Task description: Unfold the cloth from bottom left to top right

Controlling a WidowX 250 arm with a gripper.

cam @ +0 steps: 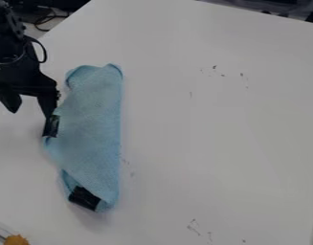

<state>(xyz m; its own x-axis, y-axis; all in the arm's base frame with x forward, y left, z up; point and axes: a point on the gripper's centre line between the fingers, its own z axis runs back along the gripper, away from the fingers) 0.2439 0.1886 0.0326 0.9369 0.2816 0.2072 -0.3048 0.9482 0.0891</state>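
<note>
Hanging at the left, the black gripper (32,113) is spread wide, one fingertip set at the upper black patch (51,126) on the folded light-blue cloth (91,124), which is laid left of centre on the white tabletop (216,139).

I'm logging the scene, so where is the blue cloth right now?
In the camera view, the blue cloth lies left of the picture's centre on the white table, the gripper beside the cloth's left edge.
</note>
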